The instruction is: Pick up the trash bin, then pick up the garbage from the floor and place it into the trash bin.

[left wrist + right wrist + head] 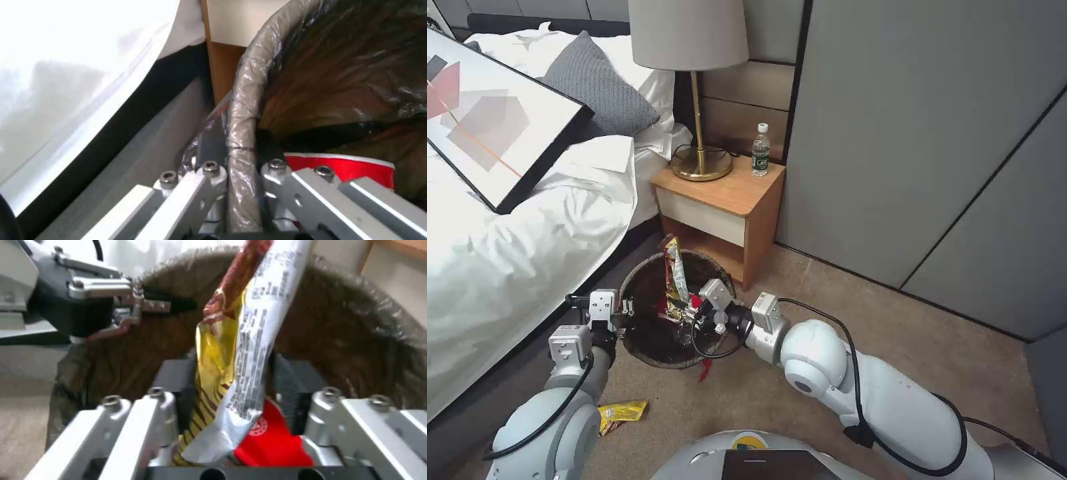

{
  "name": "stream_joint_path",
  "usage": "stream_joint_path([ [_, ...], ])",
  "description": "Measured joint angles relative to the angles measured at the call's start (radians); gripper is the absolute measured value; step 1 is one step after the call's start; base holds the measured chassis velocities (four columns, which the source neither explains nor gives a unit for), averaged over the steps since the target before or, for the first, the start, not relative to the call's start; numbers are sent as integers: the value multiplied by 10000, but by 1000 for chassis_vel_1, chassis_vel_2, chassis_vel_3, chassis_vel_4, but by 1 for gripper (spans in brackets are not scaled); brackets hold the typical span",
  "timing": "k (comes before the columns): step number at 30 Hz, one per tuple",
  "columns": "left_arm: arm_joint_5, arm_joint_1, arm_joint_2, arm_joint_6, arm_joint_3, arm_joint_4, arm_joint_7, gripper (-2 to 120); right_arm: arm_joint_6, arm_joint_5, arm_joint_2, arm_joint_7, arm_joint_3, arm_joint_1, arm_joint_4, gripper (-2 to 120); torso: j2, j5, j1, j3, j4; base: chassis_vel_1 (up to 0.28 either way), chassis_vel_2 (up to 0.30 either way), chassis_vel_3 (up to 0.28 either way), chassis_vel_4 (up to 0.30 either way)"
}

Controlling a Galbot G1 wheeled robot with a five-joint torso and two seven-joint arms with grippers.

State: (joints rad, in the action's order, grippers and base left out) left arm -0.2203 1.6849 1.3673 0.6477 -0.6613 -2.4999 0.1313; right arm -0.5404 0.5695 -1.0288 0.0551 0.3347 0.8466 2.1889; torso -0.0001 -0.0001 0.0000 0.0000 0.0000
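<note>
Beige carpet (827, 320) runs between a white bed (514, 267) at nine o'clock and a wooden bedside table (727, 200) at twelve, and the trash bin (647, 347) is held just in front of that table, touching neither. Its bag-lined rim is clamped at nine o'clock by the left pincer (626, 311), one finger (209, 156) outside and the other inside beside a red-and-white cup (342, 168). From three o'clock the right pincer (690, 313) is reached over the bin mouth, opening around a yellow snack wrapper (675, 277) standing upright above the liner, while another yellow wrapper (620, 413) is seen on the carpet at seven o'clock.
</note>
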Motion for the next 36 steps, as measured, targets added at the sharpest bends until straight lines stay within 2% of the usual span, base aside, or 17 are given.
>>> stream_joint_path([
  [4,-18,-42,19,2,-10,0,2,3,-89,-3,-11,85,116,-18,-8,61,0,0,0,0,0,0,0,0,0],
  [5,-18,-42,19,2,-10,0,2,3,-89,-3,-11,85,116,-18,-8,61,0,0,0,0,0,0,0,0,0],
  [9,-24,-69,23,4,-3,0,2,3,-84,5,-15,105,79,-97,-23,80,0,0,0,0,0,0,0,0,0],
  [10,-24,-69,23,4,-3,0,2,3,-84,5,-15,105,79,-97,-23,80,0,0,0,0,0,0,0,0,0],
  [13,-24,-102,26,4,10,0,2,3,-78,24,36,116,9,-98,84,95,0,0,0,0,0,0,0,0,0],
  [17,-24,-121,23,6,13,0,2,3,-74,39,144,117,-53,-23,231,100,0,1,0,0,0,0,0,0,0],
  [26,-25,-124,40,8,56,0,2,3,-72,203,263,132,-446,62,756,100,0,1,0,0,1,0,0,0,0],
  [32,-24,-123,26,6,12,0,-1,3,172,321,449,85,-1625,611,1253,100,0,2,0,0,0,0,0,0,0],
  [34,-27,-112,24,1,-11,0,-1,3,647,284,576,145,-2281,1072,1481,100,0,2,0,0,-1,0,0,0,0],
  [36,-39,-113,23,-4,-18,0,5,3,859,190,593,241,-2500,1298,1563,100,0,2,0,0,0,0,0,0,0],
])
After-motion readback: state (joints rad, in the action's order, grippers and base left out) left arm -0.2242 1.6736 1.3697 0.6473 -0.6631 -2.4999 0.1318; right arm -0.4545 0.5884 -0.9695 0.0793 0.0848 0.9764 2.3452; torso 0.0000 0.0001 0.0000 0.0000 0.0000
